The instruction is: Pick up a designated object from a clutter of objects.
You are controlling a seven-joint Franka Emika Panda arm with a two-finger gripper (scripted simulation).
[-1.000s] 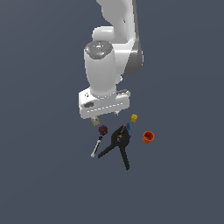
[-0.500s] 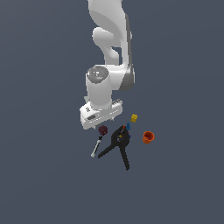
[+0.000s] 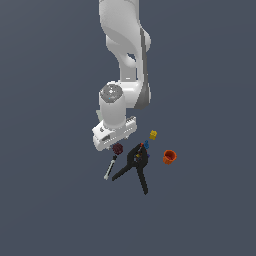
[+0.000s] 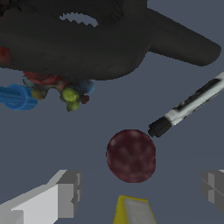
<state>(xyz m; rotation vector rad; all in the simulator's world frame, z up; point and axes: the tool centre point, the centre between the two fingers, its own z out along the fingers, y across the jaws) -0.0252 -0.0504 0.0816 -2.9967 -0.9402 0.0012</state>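
Note:
The dark maroon ball (image 4: 131, 155) lies on the grey floor, and in the wrist view it sits between and just ahead of my two pale fingers (image 4: 59, 197). My gripper (image 4: 140, 189) is open and empty, close above the floor. In the exterior view the ball (image 3: 118, 148) shows just under my gripper (image 3: 115, 144). The clutter around it is the black spring clamp (image 3: 136, 165), the white-black marker (image 3: 110, 167), the yellow cube (image 3: 153, 134) and the orange cup (image 3: 169, 156). A white-yellow box end (image 4: 133, 211) shows near my fingers.
The clamp (image 4: 100, 39) lies close beyond the ball in the wrist view, with small blue, red and green bits (image 4: 65, 92) beside it. The marker (image 4: 188, 105) lies a little way off the ball. The grey floor (image 3: 60, 210) extends all around.
The arm has come down and slightly toward the exterior view's left, bringing the hand right over the maroon ball. The objects have not moved.

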